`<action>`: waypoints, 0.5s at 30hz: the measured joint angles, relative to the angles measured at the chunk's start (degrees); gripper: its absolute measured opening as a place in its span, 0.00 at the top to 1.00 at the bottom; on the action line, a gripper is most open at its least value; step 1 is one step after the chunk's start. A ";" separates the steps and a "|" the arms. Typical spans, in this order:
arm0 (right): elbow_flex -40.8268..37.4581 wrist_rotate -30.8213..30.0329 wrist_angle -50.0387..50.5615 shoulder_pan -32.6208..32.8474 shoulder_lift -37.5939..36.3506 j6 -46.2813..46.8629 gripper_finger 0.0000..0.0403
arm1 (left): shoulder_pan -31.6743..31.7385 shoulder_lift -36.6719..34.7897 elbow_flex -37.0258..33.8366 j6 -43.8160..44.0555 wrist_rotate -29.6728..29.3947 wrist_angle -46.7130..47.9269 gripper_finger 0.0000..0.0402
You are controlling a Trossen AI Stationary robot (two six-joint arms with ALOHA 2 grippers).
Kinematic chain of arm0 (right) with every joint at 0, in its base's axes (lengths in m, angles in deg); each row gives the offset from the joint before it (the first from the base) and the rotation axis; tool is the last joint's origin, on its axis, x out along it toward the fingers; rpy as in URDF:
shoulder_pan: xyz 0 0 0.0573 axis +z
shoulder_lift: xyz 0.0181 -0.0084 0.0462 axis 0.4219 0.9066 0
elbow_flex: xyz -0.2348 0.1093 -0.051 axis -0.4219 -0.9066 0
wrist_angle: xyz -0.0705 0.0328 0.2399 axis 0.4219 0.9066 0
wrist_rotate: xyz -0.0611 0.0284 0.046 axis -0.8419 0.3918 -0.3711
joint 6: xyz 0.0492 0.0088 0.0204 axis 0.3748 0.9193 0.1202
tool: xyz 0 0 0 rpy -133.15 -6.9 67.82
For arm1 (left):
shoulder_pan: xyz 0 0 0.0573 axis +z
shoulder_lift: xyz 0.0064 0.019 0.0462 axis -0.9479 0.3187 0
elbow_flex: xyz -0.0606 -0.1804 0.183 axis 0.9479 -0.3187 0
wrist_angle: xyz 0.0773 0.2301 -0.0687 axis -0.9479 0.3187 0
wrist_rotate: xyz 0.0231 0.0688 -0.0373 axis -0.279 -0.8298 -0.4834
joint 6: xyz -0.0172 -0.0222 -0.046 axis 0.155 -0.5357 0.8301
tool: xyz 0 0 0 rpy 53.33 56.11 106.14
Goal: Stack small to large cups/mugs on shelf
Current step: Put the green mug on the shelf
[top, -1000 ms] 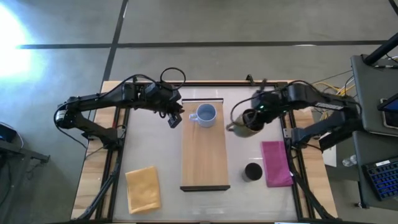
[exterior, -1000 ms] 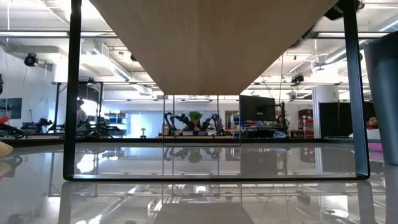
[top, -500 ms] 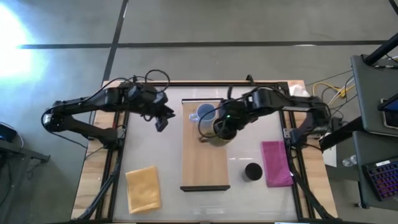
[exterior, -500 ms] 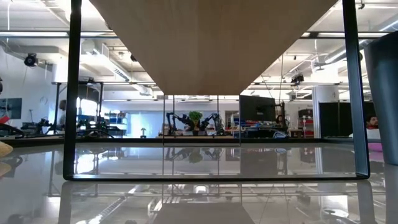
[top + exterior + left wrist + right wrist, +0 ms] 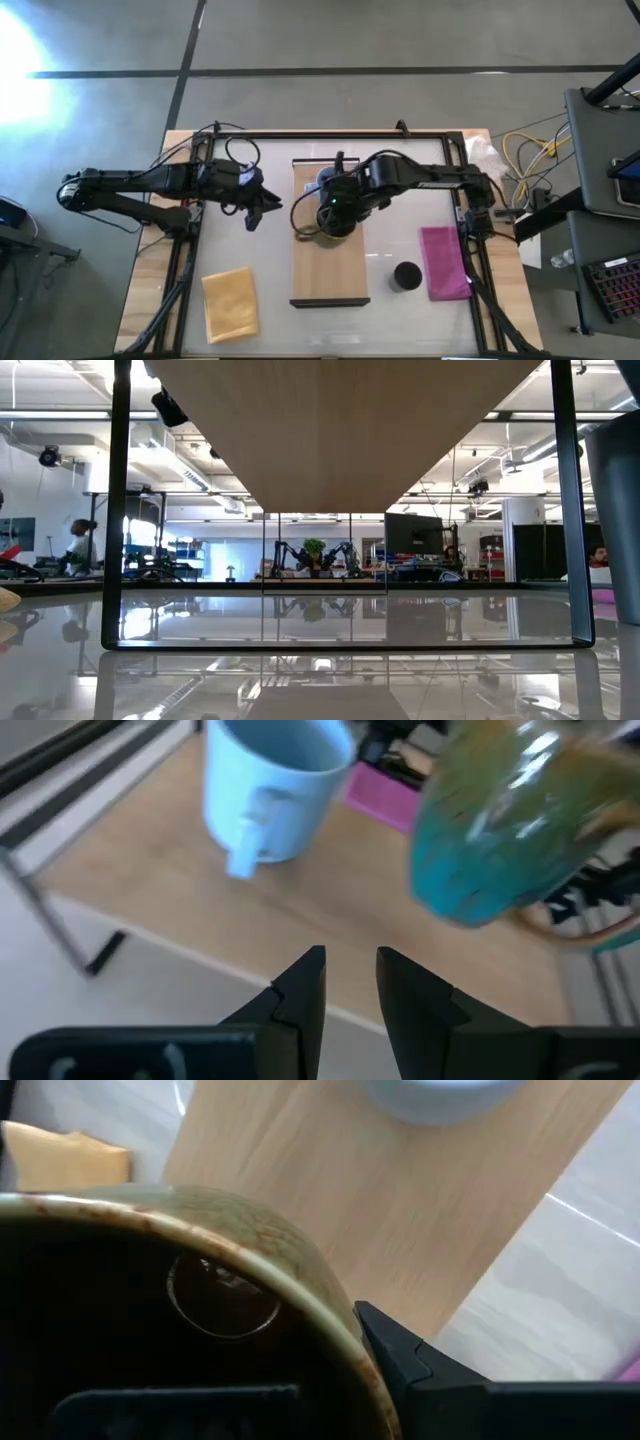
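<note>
The light-wood shelf [image 5: 328,262] stands mid-table; the low view shows its underside [image 5: 340,430]. The light-blue mug [image 5: 270,790] stands upright on the shelf's far end, and my right arm partly hides it in the high view [image 5: 322,180]. My right gripper [image 5: 338,205] is shut on the brown mug [image 5: 330,224], which it holds over the shelf just near of the blue mug. The black cup [image 5: 406,275] stands on the table right of the shelf. My left gripper [image 5: 255,212], slightly open and empty, is left of the shelf. My right gripper holds the brown mug by its rim wall [image 5: 330,1330]. One finger [image 5: 420,1370] lies outside the wall and the other seems to sit inside the dark hollow. The mug [image 5: 500,830] hangs tilted over the shelf with its bluish base [image 5: 465,895] showing.
A magenta cloth [image 5: 443,262] lies right of the black cup. A yellow cloth [image 5: 230,305] lies near the table's front left. The shelf's dark end frames [image 5: 118,510] stand on the table. A person [image 5: 78,545] is in the room behind.
My right gripper has carried the brown mug toward the table's left, from beside the shelf to over it, next to the blue mug. My left gripper has drawn back from the blue mug toward the table's left and near edges.
</note>
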 joint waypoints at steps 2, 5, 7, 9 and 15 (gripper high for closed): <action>0.00 -0.12 0.23 0.11 0.81 0.79 0.92 | -0.76 0.27 -0.32 0.06 1.10 -1.00 0.81; -0.07 -1.37 2.07 0.10 0.94 1.40 0.92 | -2.10 1.10 -0.13 0.17 1.36 -1.85 0.81; -0.07 -3.06 3.62 0.05 1.09 2.45 0.92 | -2.96 1.61 0.11 0.16 1.37 -2.16 0.81; -0.19 -4.12 4.58 -0.01 0.97 2.72 0.92 | -3.70 2.04 0.18 0.15 1.39 -3.01 0.81; -0.20 -4.82 4.42 0.02 0.70 4.00 0.92 | -4.87 4.22 0.16 0.12 1.41 -5.20 0.81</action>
